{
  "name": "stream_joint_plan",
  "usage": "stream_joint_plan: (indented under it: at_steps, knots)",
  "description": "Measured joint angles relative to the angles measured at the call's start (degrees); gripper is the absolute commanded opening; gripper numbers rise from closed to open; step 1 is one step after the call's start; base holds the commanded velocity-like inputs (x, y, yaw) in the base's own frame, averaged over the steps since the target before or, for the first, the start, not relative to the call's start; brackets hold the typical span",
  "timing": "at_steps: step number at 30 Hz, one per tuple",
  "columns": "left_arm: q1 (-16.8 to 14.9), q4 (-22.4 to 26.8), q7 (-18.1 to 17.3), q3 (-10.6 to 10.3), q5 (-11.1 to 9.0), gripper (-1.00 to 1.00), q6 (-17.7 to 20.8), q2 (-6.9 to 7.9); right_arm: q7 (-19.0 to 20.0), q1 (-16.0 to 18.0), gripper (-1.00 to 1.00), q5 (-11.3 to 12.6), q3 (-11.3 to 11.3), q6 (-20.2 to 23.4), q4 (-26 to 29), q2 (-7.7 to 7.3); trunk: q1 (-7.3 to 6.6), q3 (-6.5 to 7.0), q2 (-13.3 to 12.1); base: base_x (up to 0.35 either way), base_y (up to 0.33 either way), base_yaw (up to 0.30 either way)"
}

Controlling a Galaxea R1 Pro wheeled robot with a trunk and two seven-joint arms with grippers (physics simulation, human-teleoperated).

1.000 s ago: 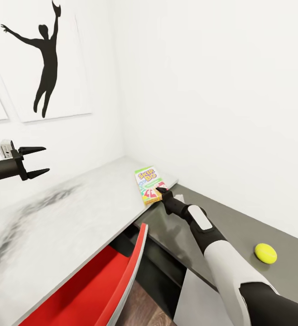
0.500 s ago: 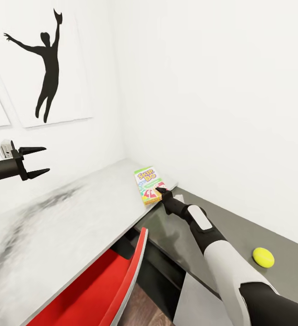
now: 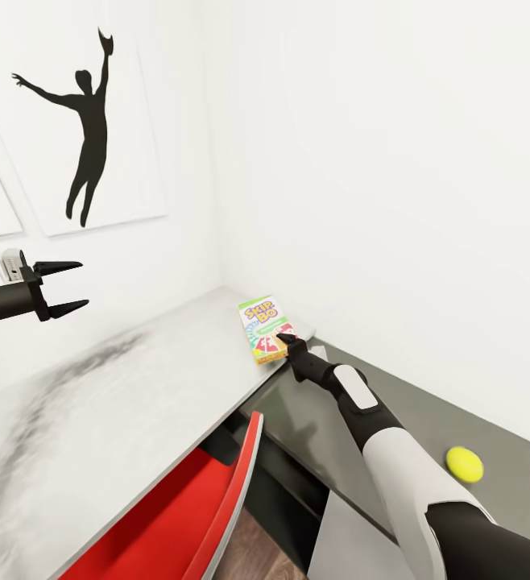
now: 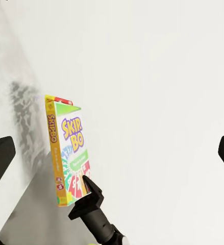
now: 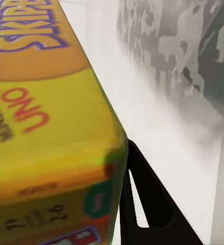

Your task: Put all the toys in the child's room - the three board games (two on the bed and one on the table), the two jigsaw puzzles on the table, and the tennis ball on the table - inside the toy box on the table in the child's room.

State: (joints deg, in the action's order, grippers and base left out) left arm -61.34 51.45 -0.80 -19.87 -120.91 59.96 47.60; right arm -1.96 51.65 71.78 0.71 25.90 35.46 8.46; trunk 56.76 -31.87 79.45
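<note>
Skip-Bo board game (image 3: 264, 329) is at the far corner of the white table (image 3: 120, 403). Right gripper (image 3: 287, 342) sits at the box's near edge, touching it; whether its jaws clasp the box, I cannot tell. Left gripper (image 3: 62, 287) hangs at far left, jaws apart, empty. Tennis ball (image 3: 465, 464) rests on the grey surface, near right.

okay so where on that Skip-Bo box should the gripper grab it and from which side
Probably by the Skip-Bo box's near short end, at the table's edge. Its faces are too broad, so pinch the thin edge, coming from the robot's side. The right gripper is already at that end, one finger beside the corner.
</note>
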Motion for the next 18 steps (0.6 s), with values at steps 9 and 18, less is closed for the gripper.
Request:
stream_joint_plan:
  at_steps: [9, 18]
  knots:
    - [0.0, -0.2, 0.0, 0.0, 0.0, 1.0, 0.0, 0.11, -0.1, 0.0, -1.0, 0.1, 0.0, -0.2, 1.0, 0.02, -1.98, 1.62, -3.6, 0.0, 0.0, 0.0]
    - [0.0, -0.3, 0.0, 0.0, 0.0, 1.0, 0.0, 0.14, -0.2, -0.5, -1.0, 0.0, 0.2, -0.4, 5.4, -0.02, -3.96, 3.23, -7.2, 0.0, 0.0, 0.0]
